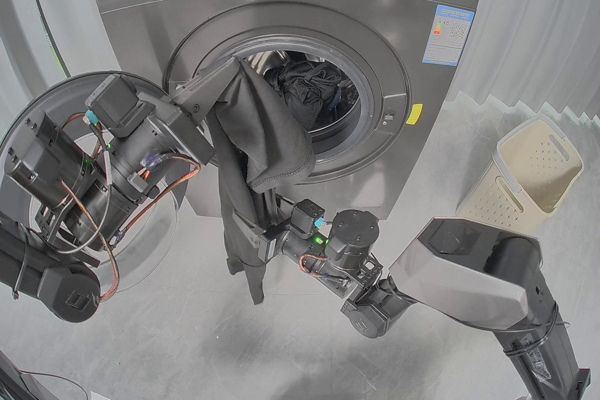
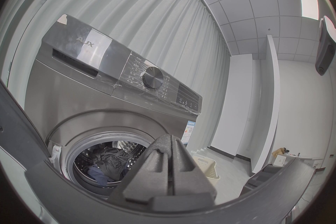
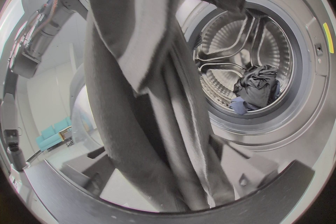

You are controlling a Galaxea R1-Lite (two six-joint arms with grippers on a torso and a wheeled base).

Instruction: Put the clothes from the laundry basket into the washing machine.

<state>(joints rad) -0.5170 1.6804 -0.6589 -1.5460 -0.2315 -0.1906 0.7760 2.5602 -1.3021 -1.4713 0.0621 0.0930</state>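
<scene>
garment [image 1: 262, 126], one, apparently between two tools [image 2: 170, 146] [image 1: 248, 227]

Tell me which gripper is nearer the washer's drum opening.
Left. The left gripper sits at the rim of the drum opening, holding the dark garment; the right gripper hangs below it.

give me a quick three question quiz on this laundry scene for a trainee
1. True or false: the washing machine door stands open.
2. What grips the top of the hanging dark garment? A) the left gripper B) a wall hook C) a person's hand
3. Fill in: a pile of dark clothes already lies in the ___.
Key: 1 true; 2 A; 3 drum.
</scene>
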